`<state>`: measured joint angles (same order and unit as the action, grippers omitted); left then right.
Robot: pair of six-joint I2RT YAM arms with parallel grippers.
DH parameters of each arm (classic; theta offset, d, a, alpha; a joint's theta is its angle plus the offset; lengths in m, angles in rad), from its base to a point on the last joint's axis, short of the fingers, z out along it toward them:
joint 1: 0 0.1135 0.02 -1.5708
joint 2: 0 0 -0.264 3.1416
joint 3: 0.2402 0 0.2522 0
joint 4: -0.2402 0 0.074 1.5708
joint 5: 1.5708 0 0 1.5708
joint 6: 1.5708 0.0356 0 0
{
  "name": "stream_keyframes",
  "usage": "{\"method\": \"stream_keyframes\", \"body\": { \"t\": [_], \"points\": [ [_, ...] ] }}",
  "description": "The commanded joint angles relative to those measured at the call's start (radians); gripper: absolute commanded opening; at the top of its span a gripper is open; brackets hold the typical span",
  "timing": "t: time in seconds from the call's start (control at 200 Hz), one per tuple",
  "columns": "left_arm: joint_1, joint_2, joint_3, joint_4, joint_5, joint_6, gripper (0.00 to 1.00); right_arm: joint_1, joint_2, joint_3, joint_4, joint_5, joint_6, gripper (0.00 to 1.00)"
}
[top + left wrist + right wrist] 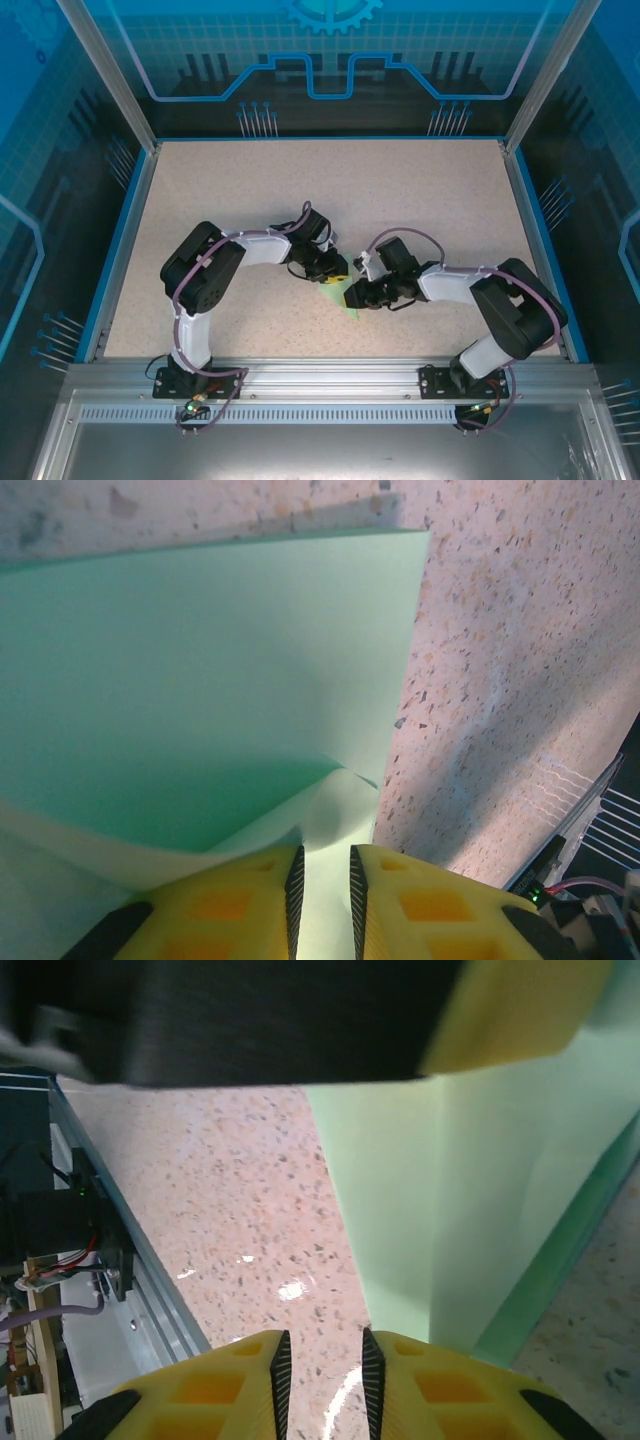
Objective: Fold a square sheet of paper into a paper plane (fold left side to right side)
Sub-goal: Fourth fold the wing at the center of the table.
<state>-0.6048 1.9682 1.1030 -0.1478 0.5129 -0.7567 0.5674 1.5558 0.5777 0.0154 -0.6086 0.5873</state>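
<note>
Left end effector (322, 895) has its yellow fingers (235, 900) a narrow gap apart, with a curled edge of the green paper (200, 690) running between them; whether they pinch it I cannot tell. Ahead of it the sheet spreads over the speckled surface (510, 680). Right end effector (322, 1380) is likewise slightly apart, holding nothing, with the paper just ahead and right. Both meet at the paper mid-surface.

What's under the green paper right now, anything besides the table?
Around the sheet of paper only speckled tabletop shows. Its near edge curls up at the left gripper; whatever lies beneath the flat part is covered.
</note>
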Motion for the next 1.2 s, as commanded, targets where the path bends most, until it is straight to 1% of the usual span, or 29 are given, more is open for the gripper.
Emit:
{"method": "stream_keyframes", "body": {
  "t": [0.0, 0.39, 0.7, 0.85, 1.085, 1.195],
  "points": [
    [-0.003, 0.018, -0.036, -0.054, -0.053, 0.018, 0.23, 0.017, 0.027, 0.019, -0.024, 0.002, -0.003, 0.27],
    [-0.002, 0.021, -0.034, -0.06, -0.056, 0.023, 0.23, 0.03, 0.027, 0.013, -0.123, 0.048, -0.036, 0.27],
    [-0.001, 0.026, -0.028, -0.067, -0.058, 0.027, 0.23, 0.056, 0.0, 0.014, -0.275, 0.106, -0.05, 0.27],
    [0.0, 0.027, -0.025, -0.071, -0.059, 0.028, 0.23, 0.067, -0.026, 0.002, -0.328, 0.119, -0.053, 0.22],
    [0.002, 0.031, -0.024, -0.073, -0.061, 0.031, 0.23, 0.09, -0.055, -0.004, -0.398, 0.127, -0.065, 0.21],
    [0.001, 0.031, -0.022, -0.075, -0.059, 0.03, 0.23, 0.091, -0.112, -0.001, -0.406, 0.155, -0.063, 0.2]
  ]
}}
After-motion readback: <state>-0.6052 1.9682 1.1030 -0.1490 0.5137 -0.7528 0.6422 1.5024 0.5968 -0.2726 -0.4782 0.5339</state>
